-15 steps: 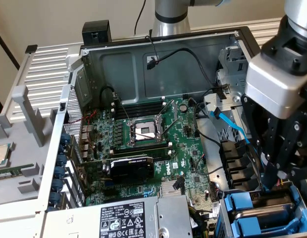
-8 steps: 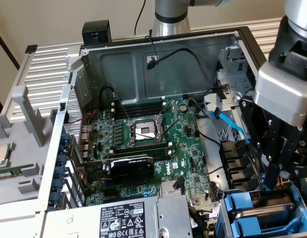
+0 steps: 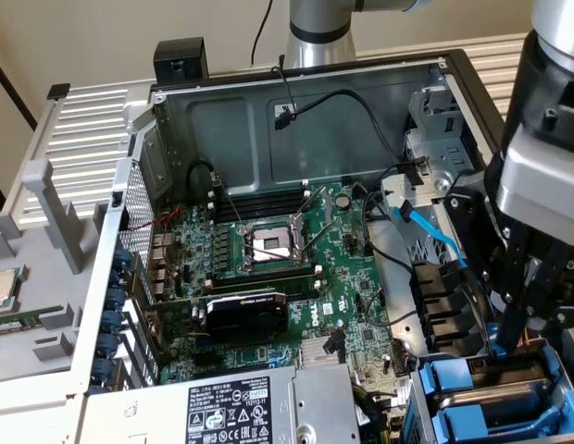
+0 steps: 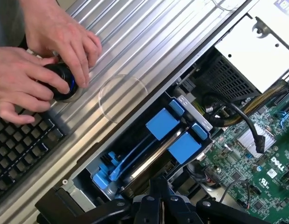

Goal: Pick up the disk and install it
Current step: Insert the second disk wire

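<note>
Disk (image 4: 156,158): silver metal in bright blue carrier frame. Motherboard (image 3: 268,277): green. Power supply (image 3: 241,407): grey, black-and-white label. Tabletop: ribbed silver-grey. Keyboard (image 4: 18,144): black. SATA cable (image 3: 426,231): light blue.

A: Where's the disk (image 4: 151,163)?
B: Standing on edge in the bay at the case corner, blue carrier tabs up, thin metal edge showing between them.

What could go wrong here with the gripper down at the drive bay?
1. The shut gripper sits right over the blue-framed disk in the bay; a skewed push might jam the carrier.
2. A light blue cable runs close beside the arm and could snag.
3. A person's hands work on a black knob beside the case, near the arm.
</note>
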Robot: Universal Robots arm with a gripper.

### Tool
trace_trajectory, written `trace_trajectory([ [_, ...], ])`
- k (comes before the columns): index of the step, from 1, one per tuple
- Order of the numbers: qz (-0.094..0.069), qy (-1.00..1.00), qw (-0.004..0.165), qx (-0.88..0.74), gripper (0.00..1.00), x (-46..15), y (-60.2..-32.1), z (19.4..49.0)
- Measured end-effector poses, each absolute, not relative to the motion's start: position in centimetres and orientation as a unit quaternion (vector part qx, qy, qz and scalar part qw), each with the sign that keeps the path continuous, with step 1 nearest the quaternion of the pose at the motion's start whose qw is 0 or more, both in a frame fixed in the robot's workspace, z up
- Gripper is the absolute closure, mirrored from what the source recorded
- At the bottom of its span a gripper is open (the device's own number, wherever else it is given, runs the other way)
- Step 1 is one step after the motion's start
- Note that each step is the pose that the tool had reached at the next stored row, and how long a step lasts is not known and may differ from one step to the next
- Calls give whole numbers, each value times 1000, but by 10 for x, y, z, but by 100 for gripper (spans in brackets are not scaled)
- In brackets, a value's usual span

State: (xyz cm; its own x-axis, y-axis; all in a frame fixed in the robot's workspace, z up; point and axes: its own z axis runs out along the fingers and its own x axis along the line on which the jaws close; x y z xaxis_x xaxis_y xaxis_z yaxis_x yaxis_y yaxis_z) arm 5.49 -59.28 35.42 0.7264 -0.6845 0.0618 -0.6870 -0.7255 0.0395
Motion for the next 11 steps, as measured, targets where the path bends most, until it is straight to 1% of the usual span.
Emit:
trace_trajectory([
  [11,23,-307,28,951,89,55,-592,354],
])
